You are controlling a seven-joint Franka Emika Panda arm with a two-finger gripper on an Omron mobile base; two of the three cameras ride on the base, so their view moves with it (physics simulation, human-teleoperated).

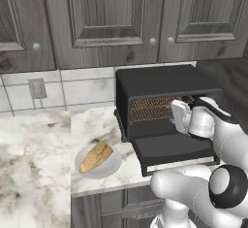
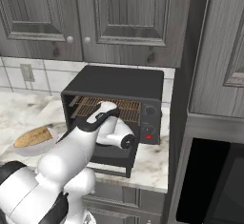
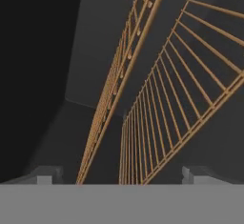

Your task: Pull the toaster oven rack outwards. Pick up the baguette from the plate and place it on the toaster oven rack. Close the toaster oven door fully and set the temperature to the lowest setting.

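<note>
The black toaster oven stands on the marble counter with its door dropped flat in front. The copper wire rack sits inside the cavity. My gripper is at the cavity mouth, open, with the rack's front wires running between its fingertips, and it holds nothing. The baguette lies on the white plate, left of the oven.
Control knobs sit on the oven's right panel. Grey wall cabinets hang above, and a tall cabinet with a dark built-in appliance stands at the right. An outlet is on the tiled wall. The counter edge runs just before the plate.
</note>
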